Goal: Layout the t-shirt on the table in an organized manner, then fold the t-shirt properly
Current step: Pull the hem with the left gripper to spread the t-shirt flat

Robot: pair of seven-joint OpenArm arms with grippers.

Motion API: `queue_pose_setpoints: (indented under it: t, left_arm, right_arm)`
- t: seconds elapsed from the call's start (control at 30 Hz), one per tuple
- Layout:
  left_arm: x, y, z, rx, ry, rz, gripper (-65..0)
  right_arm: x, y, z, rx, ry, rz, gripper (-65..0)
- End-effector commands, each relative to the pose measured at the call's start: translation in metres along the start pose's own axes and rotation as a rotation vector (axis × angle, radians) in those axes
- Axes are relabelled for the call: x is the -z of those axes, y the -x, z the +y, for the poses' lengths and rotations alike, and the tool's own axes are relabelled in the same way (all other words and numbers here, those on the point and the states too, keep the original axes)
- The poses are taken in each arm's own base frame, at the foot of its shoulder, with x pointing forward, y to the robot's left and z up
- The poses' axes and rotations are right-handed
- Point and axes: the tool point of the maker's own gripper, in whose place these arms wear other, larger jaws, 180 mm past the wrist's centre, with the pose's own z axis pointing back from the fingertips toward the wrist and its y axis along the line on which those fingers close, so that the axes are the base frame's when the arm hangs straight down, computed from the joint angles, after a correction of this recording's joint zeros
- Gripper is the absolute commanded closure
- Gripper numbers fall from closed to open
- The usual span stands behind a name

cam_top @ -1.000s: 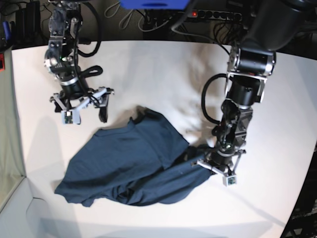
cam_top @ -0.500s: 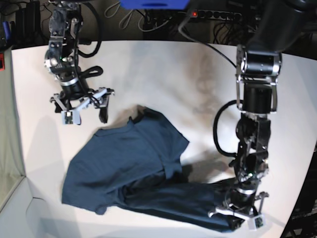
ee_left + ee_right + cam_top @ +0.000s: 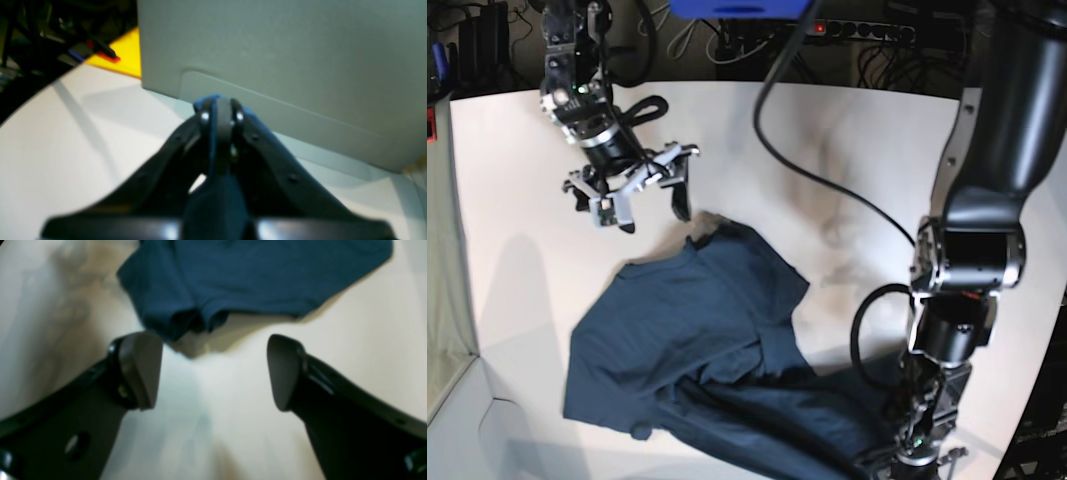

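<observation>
Large matte white tabletop (image 3: pixel 847 150) with curved near-right edge. Dark navy-blue cloth t-shirt (image 3: pixel 697 350) lies rumpled on its near half, spread left to right; far half bare, apparently faintly smudged.

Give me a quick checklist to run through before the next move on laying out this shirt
1. Left gripper shut on the t-shirt: ok, blue cloth shows between its closed jaws.
2. Right gripper free: ok, jaws wide apart, nothing between them.
3. Right gripper lined up with cloth: ok, it hovers just off the shirt's far edge.
4. Shirt lying flat: not ok, folds and a doubled-over part remain.
5. Shirt fully on the table: cannot tell, the pulled end runs to the base view's bottom edge.
</observation>
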Motion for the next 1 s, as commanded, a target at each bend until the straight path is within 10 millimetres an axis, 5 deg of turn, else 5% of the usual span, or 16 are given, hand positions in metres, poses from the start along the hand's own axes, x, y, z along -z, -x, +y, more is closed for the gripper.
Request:
queue_pose_setpoints:
  t: [0.0, 0.13, 0.3, 0.4, 0.5, 0.57, 0.73, 0.87, 0.97]
  left_arm:
    - [0.010, -0.062, -0.019, 0.017, 0.032, -0.148, -0.2]
    - [0.011, -0.104, -0.043, 0.076, 0.078, -0.264, -0.4]
    - [0.008, -0.117, -0.071, 0.188, 0.148, -0.301, -1.0]
    - [0.007, -0.114, -0.076, 0.238, 0.164, -0.299, -10.2]
    - [0.007, -0.109, -0.077, 0.273, 0.170, -0.292, -25.9]
    - [0.007, -0.096, -0.062, 0.307, 0.155, -0.271, -32.5]
    - [0.008, -0.089, -0.028, 0.305, 0.106, -0.257, -33.0]
    - [0.002, -0.052, -0.006, 0.304, 0.083, -0.193, -33.0]
    - [-0.011, 0.002, 0.031, 0.334, 0.046, -0.098, -33.0]
  right_arm:
    - [-0.003, -0.014, 0.002, -0.007, -0.007, -0.052, -49.6]
    - [-0.006, -0.006, 0.004, -0.002, -0.011, -0.032, -49.6]
    - [-0.014, -0.019, 0.008, -0.014, -0.014, -0.071, -49.6]
    - [-0.015, -0.027, 0.012, -0.018, -0.025, -0.092, -49.6]
    - [-0.015, -0.026, 0.021, -0.018, -0.048, -0.087, -49.6]
    - [-0.014, -0.023, 0.025, -0.017, -0.058, -0.081, -49.6]
    - [-0.012, -0.026, 0.032, -0.002, -0.071, -0.089, -49.7]
    - [-0.004, -0.036, 0.039, 0.003, -0.088, -0.114, -49.9]
    - [0.007, -0.034, 0.040, 0.002, -0.099, -0.104, -49.8]
